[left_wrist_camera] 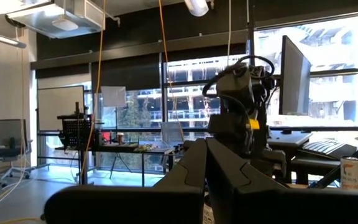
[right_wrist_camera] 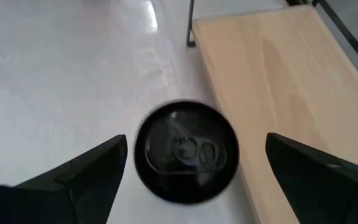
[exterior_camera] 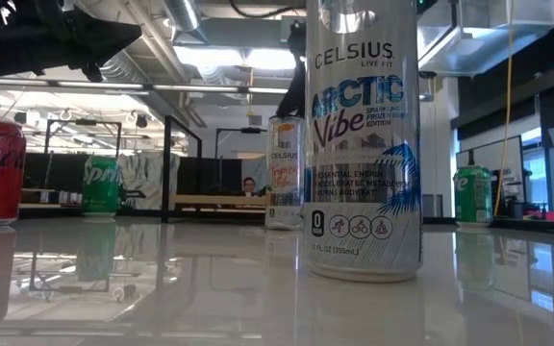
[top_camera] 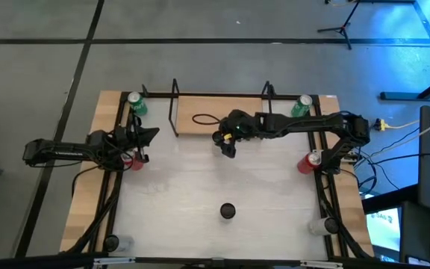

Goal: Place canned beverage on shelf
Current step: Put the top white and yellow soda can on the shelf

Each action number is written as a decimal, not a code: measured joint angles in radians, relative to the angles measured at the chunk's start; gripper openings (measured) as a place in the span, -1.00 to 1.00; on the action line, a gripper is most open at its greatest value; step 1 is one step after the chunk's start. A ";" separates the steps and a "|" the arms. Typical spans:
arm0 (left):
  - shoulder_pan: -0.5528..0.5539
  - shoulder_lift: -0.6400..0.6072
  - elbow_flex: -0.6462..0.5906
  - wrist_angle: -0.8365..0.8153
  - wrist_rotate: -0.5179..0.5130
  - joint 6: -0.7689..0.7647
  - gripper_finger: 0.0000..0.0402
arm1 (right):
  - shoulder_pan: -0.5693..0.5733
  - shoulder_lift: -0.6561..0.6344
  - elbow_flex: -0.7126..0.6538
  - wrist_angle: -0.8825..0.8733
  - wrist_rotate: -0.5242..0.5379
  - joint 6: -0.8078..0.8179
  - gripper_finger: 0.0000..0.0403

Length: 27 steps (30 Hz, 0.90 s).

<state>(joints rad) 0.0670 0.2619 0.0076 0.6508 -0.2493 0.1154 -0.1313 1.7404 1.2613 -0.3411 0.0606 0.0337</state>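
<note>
- My left gripper waits at the table's left edge, near a red can and with a green can beyond it at the far left corner. From its wrist view the two fingers look pressed together, holding nothing.
- The shelf lies along the far edge of the table, past my right gripper; black wire frames rise at both its ends. No can stands on the board; only a dark loop, maybe a cable, hangs above it.
- My right gripper hangs above a black-topped can, fingers spread wide to either side of it and not touching. The can stands upright on the table just beside the shelf's near edge.
- Progress as I judge it: early. The can is not grasped and not on the shelf. Left to do: close on it, lift, carry it over the board, set it down, release.
- A second dark-topped can stands well short of the right gripper, toward my side; it fills the low view.
- A green can at the far right corner stands behind the right arm, and a red can at the right edge in front of it.
- Hard to tell: in the high view the arm covers the can below the gripper. The low view hides the gripper behind the near can.
</note>
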 joint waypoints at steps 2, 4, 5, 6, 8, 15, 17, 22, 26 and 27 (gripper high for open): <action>0.000 0.000 0.000 0.000 0.000 0.000 -1.00 | 0.000 0.000 -0.003 0.002 0.001 0.000 0.88; 0.000 0.000 0.000 0.000 0.000 0.000 -1.00 | 0.000 0.000 -0.010 0.016 0.000 0.000 0.88; 0.000 0.000 0.000 0.000 0.000 0.000 -1.00 | 0.000 0.000 -0.019 0.031 0.000 0.000 0.88; 0.000 0.000 0.000 0.000 0.000 0.000 -1.00 | 0.000 0.000 -0.030 0.048 -0.001 0.000 0.88; 0.000 0.000 0.000 0.000 0.000 0.000 -1.00 | 0.000 0.000 -0.048 0.081 -0.001 0.000 0.88; 0.000 0.000 0.000 0.000 0.000 0.000 -1.00 | 0.000 0.000 -0.111 0.215 -0.001 0.000 0.88; 0.000 0.000 0.000 0.000 0.000 0.000 -1.00 | 0.000 0.000 -0.124 0.234 -0.001 -0.001 0.88; 0.000 0.000 0.000 0.000 0.000 -0.001 -1.00 | 0.000 0.000 -0.153 0.245 0.028 -0.012 0.83; 0.000 0.000 0.000 0.000 0.000 -0.001 -1.00 | 0.000 0.000 -0.156 0.249 0.033 -0.015 0.58; 0.000 0.000 0.000 0.000 0.000 -0.002 -1.00 | 0.000 0.000 -0.156 0.253 0.033 -0.017 0.48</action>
<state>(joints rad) 0.0670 0.2619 0.0076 0.6510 -0.2493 0.1139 -0.1314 1.7405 1.1057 -0.0884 0.0940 0.0170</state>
